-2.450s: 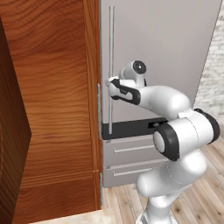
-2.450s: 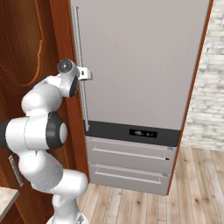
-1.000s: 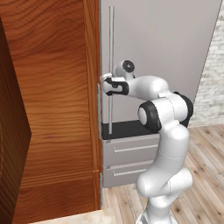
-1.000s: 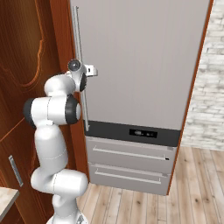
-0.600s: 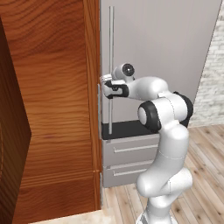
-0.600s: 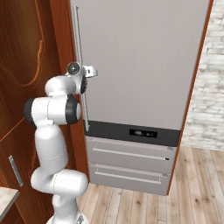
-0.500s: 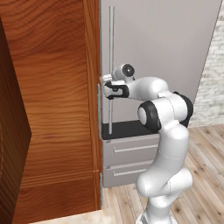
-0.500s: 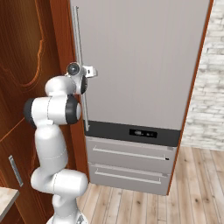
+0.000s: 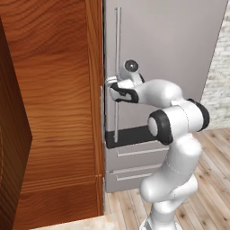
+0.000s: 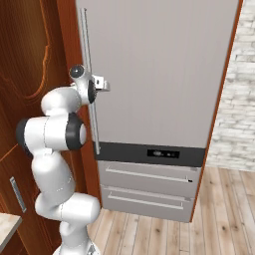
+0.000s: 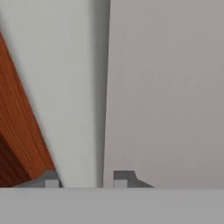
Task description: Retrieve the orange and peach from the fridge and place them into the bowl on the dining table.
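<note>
The fridge (image 9: pixel 175 49) stands tall and light grey with its door slightly open, also seen in the right base view as fridge (image 10: pixel 159 74). Its long vertical bar handle (image 9: pixel 117 45) runs down the door's left edge. My gripper (image 9: pixel 112 88) is at mid-height on that handle (image 10: pixel 85 45) and has its fingers apart. In the hand view the pale inside of the fridge shows between the wooden frame and the door. The orange and peach are hidden behind the slightly open door. The bowl and dining table are out of view.
A red-brown wooden cabinet (image 9: pixel 54 112) stands flush against the fridge's left side. Two grey drawers (image 10: pixel 147 187) sit below a dark control strip (image 10: pixel 159 153). A pale brick wall (image 10: pixel 239 99) and wooden floor (image 10: pixel 219 219) lie to the right. A beige counter corner (image 10: pixel 7 225) shows low left.
The fingers stand apart at the fridge handle. Earlier the arm swung in and its elbow rose; the hand has barely moved in the last second. The door has begun to open.
</note>
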Tool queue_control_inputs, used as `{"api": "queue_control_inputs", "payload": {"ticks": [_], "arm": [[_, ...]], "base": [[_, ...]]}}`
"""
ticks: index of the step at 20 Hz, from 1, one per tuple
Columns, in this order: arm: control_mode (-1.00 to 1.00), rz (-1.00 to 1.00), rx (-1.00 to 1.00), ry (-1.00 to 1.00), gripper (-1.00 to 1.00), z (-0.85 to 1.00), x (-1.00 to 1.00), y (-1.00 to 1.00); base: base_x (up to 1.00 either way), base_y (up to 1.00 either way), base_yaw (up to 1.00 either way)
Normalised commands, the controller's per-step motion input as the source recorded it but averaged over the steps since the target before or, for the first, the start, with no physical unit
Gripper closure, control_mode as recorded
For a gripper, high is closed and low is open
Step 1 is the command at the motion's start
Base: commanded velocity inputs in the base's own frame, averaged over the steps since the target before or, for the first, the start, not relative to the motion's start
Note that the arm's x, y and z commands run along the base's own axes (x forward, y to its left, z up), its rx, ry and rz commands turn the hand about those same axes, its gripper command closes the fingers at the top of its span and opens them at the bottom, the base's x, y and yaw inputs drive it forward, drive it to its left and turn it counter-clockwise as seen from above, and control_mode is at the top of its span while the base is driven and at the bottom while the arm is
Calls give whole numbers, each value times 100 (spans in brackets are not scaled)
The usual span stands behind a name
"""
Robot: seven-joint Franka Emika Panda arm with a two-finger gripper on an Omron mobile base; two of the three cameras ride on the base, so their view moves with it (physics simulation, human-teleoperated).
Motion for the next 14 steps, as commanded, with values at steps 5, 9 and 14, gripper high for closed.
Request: {"api": "queue_control_inputs", "payload": {"ticks": [5,9,14], "arm": [[-100,-12,0,24,100,21,-95,-63],[-100,-8,1,13,100,16,-100,-92],[-100,-3,3,-1,100,10,-100,-95]], "base": [[0,0,0],[0,0,0],[0,0,0]]}}
